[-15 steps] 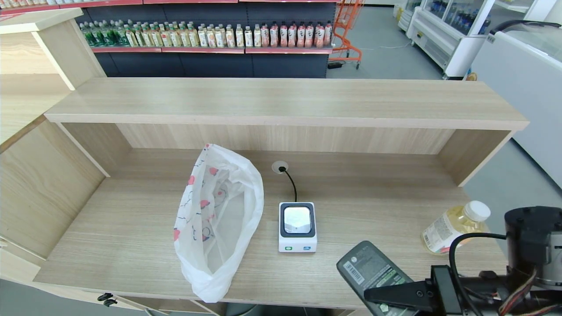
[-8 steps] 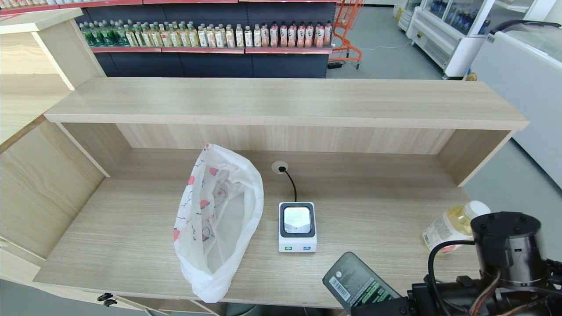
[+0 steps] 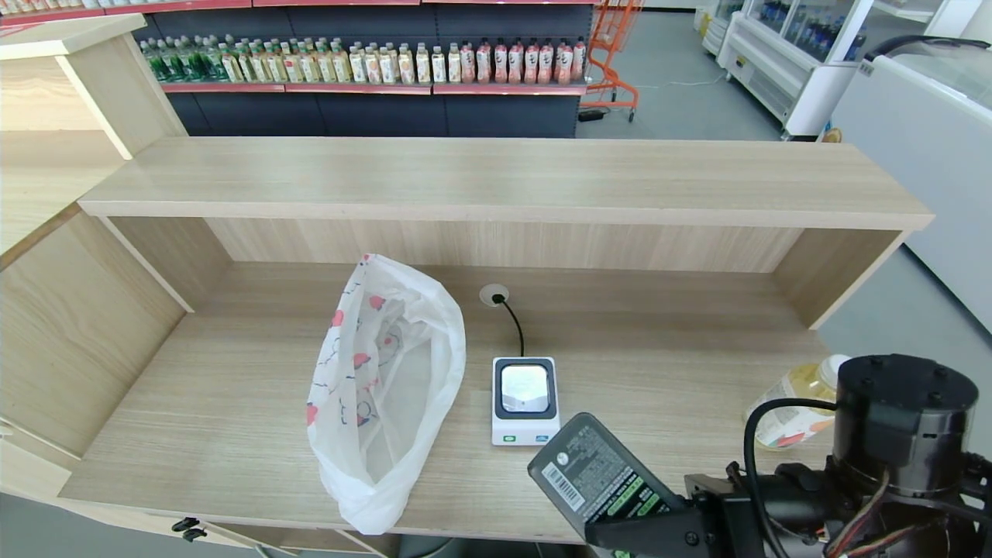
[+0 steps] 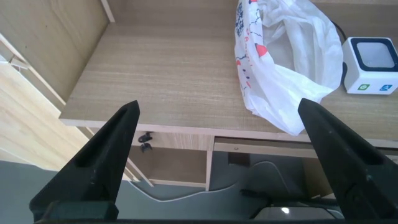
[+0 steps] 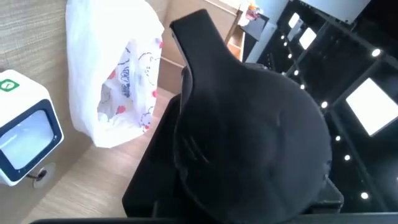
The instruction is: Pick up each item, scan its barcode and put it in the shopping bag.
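My right gripper (image 3: 659, 528) is shut on a dark grey pack (image 3: 595, 471), its barcode label facing up. It holds the pack above the counter's front edge, just right of and nearer than the white barcode scanner (image 3: 525, 400). The white shopping bag (image 3: 384, 387) lies open to the scanner's left. A yellow drink bottle (image 3: 787, 394) lies at the counter's right end, partly hidden behind my right arm. In the right wrist view the pack (image 5: 249, 143) hides most of the scene, with the scanner (image 5: 25, 140) and bag (image 5: 115, 81) beyond it. My left gripper (image 4: 219, 109) hangs open just out past the counter's front edge, near the bag (image 4: 280, 56).
The wooden counter (image 3: 659, 364) has a raised shelf at the back and side walls left and right. The scanner's black cable (image 3: 511, 322) runs to a hole behind it. Bare counter lies left of the bag and between the scanner and the bottle.
My right gripper has carried the pack leftward, from the counter's front right to just beside the scanner. The arm now hides more of the bottle.
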You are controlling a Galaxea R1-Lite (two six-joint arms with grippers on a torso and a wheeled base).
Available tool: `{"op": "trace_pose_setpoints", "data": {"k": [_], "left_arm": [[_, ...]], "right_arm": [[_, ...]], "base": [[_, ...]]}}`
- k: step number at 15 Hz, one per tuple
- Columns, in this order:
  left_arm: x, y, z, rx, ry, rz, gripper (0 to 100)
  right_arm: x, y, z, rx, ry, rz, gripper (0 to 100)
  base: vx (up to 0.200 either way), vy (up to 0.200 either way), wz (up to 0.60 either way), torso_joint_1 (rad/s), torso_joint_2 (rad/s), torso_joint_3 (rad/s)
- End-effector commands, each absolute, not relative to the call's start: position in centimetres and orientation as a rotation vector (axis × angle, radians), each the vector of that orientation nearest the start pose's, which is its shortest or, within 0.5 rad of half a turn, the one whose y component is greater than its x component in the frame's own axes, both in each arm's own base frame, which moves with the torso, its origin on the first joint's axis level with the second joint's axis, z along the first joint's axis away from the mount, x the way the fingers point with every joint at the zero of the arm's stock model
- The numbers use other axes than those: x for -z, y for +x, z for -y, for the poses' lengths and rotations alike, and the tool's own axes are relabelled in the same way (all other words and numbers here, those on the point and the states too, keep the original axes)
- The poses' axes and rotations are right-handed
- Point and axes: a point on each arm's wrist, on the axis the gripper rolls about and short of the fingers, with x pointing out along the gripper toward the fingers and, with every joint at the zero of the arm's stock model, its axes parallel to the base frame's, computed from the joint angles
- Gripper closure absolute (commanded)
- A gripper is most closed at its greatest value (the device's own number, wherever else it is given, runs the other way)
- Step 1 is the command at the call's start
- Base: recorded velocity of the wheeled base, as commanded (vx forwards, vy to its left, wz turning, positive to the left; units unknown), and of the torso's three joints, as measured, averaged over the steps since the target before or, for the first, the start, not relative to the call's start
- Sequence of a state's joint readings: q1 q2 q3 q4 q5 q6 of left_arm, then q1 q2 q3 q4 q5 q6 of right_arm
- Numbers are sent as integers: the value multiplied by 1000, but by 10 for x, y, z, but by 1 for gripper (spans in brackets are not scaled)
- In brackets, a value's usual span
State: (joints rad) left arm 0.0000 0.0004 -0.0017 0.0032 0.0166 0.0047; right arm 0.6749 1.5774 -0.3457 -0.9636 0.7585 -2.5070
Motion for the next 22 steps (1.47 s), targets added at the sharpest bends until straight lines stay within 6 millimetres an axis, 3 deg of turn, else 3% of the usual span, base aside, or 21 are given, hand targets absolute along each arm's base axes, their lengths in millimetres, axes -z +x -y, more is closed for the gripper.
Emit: {"op": "trace_pose_setpoints", "data": {"k": [1,22], "left_arm": [[-76,-23,0,-17,5,-2,0],[-76,-23,0,-17,5,-2,0]], "right_arm": [[-130,167,-155,-926,-1933,1580,100],[-126,178,-155,-934,-1939,1565,100]], "base": [[0,0,0,0,0,0],[0,0,0,0,0,0]]}}
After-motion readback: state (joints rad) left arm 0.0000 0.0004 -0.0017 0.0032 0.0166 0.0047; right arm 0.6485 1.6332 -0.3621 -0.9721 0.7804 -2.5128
